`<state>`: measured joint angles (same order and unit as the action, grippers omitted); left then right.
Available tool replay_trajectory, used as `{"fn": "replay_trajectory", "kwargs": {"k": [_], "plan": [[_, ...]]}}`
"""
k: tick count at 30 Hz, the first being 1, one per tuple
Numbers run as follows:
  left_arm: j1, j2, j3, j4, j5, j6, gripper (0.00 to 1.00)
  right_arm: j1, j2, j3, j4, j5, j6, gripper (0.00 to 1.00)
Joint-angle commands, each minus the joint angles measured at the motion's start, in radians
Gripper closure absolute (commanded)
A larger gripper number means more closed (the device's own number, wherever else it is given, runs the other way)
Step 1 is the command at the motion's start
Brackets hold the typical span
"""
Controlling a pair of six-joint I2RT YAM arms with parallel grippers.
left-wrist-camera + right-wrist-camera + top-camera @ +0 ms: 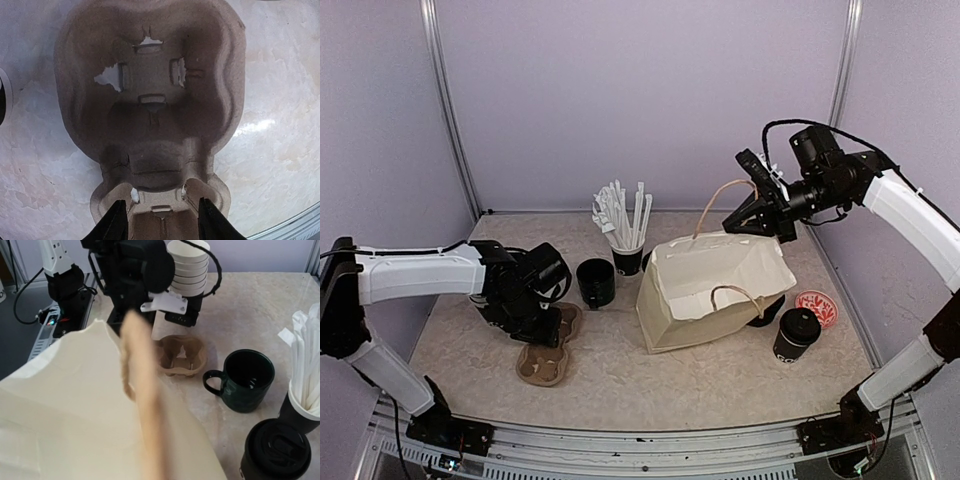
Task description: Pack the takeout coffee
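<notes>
Right gripper (757, 200) clamped on the handle of the tipped bag (715, 290). Left gripper (161, 205) low over carrier (150, 100), fingers apart astride its near well; can't tell if they squeeze it. Lidded cup (797, 335) upright on table (620, 385), just right of bag. Mug (595, 282) left of bag.

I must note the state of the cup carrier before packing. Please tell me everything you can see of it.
The cup carrier is brown moulded pulp, matt and fibrous, with two round wells and cut tabs in their floors. Both wells are empty. It lies flat on the marbled table, left of the dark mug in the top view. The left claw hangs over one well, jaws apart; whether it touches the carrier I cannot tell.
</notes>
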<state>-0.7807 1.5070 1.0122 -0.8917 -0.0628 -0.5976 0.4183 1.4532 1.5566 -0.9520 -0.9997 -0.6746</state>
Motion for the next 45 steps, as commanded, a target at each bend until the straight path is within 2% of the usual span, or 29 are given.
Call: {"fn": "replay_trajectory", "kwargs": {"k": [1,9,16,21,30,37,45], "plan": [[0.003,0.04,-0.015,0.059,0.012,-0.007,0.51,0.017,0.007,-0.003,0.001,0.003,0.01,1.0],[0.028,0.116,-0.007,0.088,-0.005,0.018,0.52,0.027,0.009,-0.006,0.001,0.012,0.011,1.0],[0.035,0.149,0.005,0.082,-0.004,0.026,0.61,0.031,0.016,-0.006,0.001,0.016,0.01,1.0],[0.037,0.139,0.017,0.067,-0.008,0.027,0.69,0.034,0.022,-0.003,0.0,0.016,0.013,1.0],[0.031,0.041,0.058,-0.029,-0.032,0.02,0.7,0.041,0.032,0.002,0.002,0.023,0.019,1.0],[-0.031,-0.107,0.215,-0.139,-0.067,0.01,0.7,0.045,0.043,-0.015,-0.004,0.031,0.021,1.0],[-0.201,-0.22,0.465,-0.095,-0.196,0.1,0.73,0.056,0.077,0.011,-0.04,0.013,0.03,1.0]]}}
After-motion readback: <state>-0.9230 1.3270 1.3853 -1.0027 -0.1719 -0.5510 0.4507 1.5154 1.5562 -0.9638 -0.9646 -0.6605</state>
